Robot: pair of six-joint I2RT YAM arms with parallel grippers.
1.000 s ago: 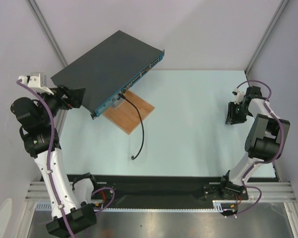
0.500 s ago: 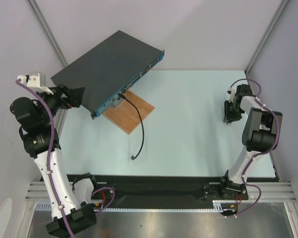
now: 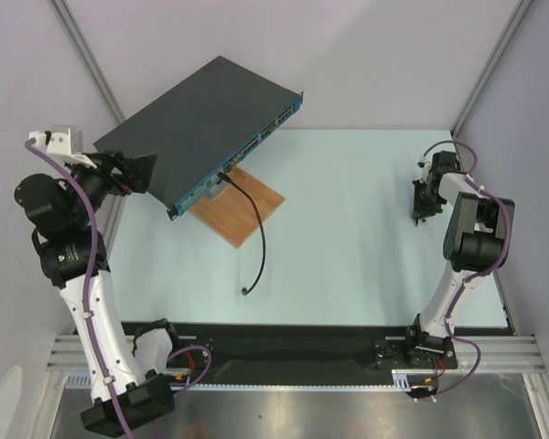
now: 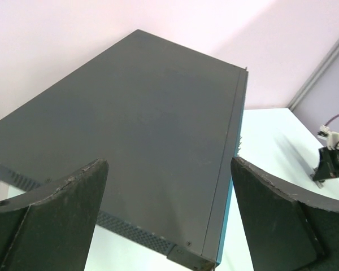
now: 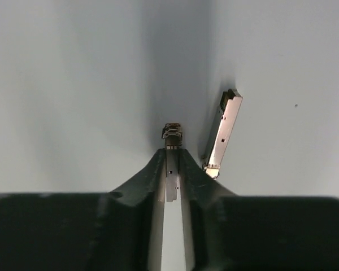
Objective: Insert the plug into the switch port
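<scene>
Squarely inside the clenched right pincer [image 5: 172, 151], the plug [image 5: 172, 133], tip poking out.

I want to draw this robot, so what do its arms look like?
The left arm and right arm have white tube-like links and chunky black joints. A purple cable loops along each. The left end effector and right end effector each have two black wedge-shaped fingers. A white box sits on the left wrist.
</scene>
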